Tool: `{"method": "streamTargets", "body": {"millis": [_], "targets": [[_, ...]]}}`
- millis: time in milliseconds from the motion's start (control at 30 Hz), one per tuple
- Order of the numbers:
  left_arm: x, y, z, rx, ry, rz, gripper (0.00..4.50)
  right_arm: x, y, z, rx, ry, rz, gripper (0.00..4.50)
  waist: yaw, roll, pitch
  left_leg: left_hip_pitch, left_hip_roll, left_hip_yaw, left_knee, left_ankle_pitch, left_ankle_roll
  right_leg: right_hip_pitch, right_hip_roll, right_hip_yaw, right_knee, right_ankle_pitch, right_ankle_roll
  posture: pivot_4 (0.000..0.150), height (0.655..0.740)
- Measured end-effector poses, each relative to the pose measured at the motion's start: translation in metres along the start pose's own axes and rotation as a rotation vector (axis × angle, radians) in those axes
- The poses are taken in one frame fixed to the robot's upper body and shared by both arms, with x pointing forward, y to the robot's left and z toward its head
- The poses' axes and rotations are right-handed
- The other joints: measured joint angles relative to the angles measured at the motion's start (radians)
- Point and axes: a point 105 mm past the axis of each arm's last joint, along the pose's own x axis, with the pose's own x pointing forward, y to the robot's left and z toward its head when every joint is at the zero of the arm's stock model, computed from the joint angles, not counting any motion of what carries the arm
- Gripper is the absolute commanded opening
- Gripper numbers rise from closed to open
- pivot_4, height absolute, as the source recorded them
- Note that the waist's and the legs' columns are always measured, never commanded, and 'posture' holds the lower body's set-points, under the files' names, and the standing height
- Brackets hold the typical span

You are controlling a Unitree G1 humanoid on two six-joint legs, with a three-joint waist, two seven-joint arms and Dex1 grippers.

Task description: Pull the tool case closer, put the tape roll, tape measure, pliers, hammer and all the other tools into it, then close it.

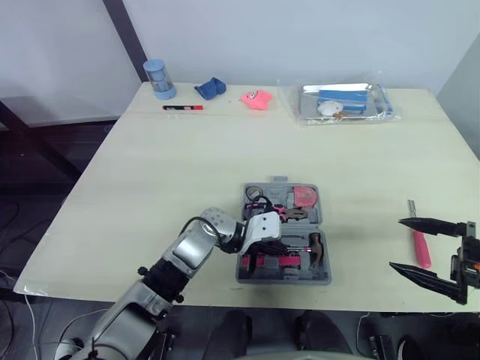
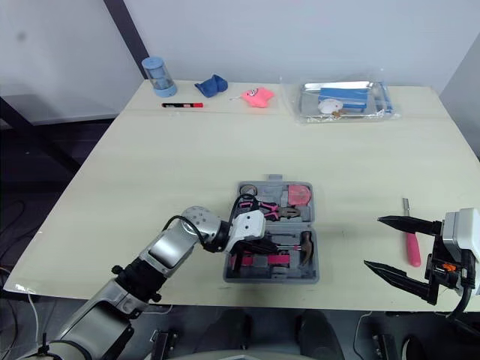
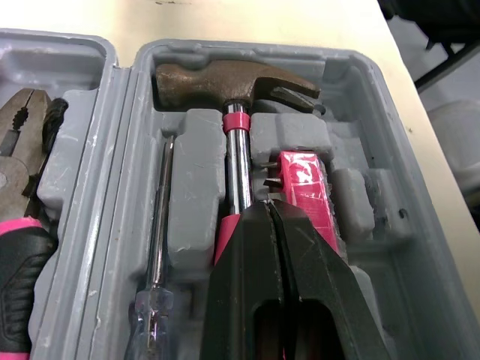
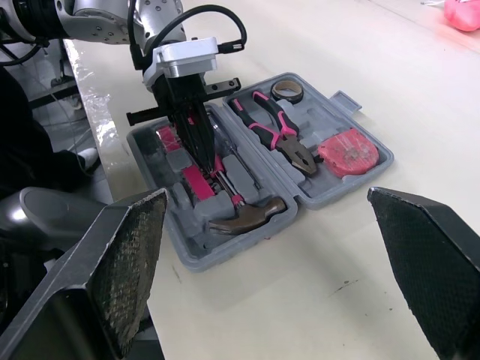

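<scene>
While left tool (image 3: 271,207) sits shut above the hammer (image 3: 232,82) in the tool case (image 1: 285,279), right tool (image 1: 396,243) spread wide

We see the tool case (image 3: 195,172) as matt grey moulded plastic, scuffed pale along its ridges. The hammer (image 3: 225,81) has a dull brownish metal head (rough-looking) on a glossy chromed shaft. The screwdriver (image 3: 148,326) has a clear glossy plastic handle; the table (image 1: 187,150) looks smooth, matt, wood-like.
</scene>
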Motion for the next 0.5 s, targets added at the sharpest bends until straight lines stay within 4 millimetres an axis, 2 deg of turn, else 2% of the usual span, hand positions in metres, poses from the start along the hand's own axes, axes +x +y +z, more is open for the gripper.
{"method": "streamTargets", "body": {"millis": [233, 300, 400, 433, 467, 500], "targets": [[0.006, -0.002, -0.01, 0.041, 0.006, 0.003, 0.06, 0.003, 0.0, -0.001, 0.003, -0.001, 0.004, 4.5, -0.001, 0.002, -0.004, 0.028, 0.001, 0.003, -0.007, -0.002, 0.003, 0.026, 0.0, 0.003, -0.005, 0.0, 0.0, 0.15, 0.74], [0.007, -0.002, -0.012, 0.037, -0.004, 0.009, 0.06, 0.005, 0.0, -0.002, 0.007, -0.001, 0.008, 4.5, -0.002, 0.0, -0.008, 0.031, 0.001, 0.006, -0.013, -0.002, 0.003, 0.027, -0.001, 0.006, -0.007, 0.0, 0.0, 0.15, 0.74], [0.006, -0.003, -0.014, -0.013, -0.054, 0.034, 0.06, 0.008, 0.0, -0.004, 0.015, -0.009, 0.001, 4.5, -0.003, 0.003, -0.014, 0.031, 0.001, 0.006, -0.014, -0.002, 0.003, 0.026, -0.001, 0.006, -0.008, 0.0, 0.0, 0.15, 0.74], [0.004, -0.005, -0.014, -0.098, -0.126, 0.055, 0.06, 0.009, -0.001, -0.005, 0.013, -0.017, -0.013, 4.5, -0.003, 0.006, -0.015, 0.03, 0.002, 0.006, -0.015, -0.002, 0.003, 0.025, -0.001, 0.006, -0.007, 0.0, 0.0, 0.15, 0.74], [0.004, -0.005, -0.015, -0.112, -0.137, 0.058, 0.06, 0.009, -0.001, -0.006, 0.015, -0.017, -0.015, 4.5, -0.003, 0.007, -0.015, 0.03, 0.002, 0.006, -0.015, -0.002, 0.003, 0.024, 0.0, 0.006, -0.007, 0.0, 0.0, 0.15, 0.74], [0.0, -0.006, -0.014, -0.187, -0.185, 0.072, 0.06, 0.011, -0.003, -0.007, 0.011, -0.026, -0.034, 4.5, -0.004, 0.004, -0.013, 0.029, 0.003, 0.005, -0.016, -0.002, 0.003, 0.023, 0.0, 0.005, -0.008, 0.0, 0.0, 0.15, 0.74]]}}
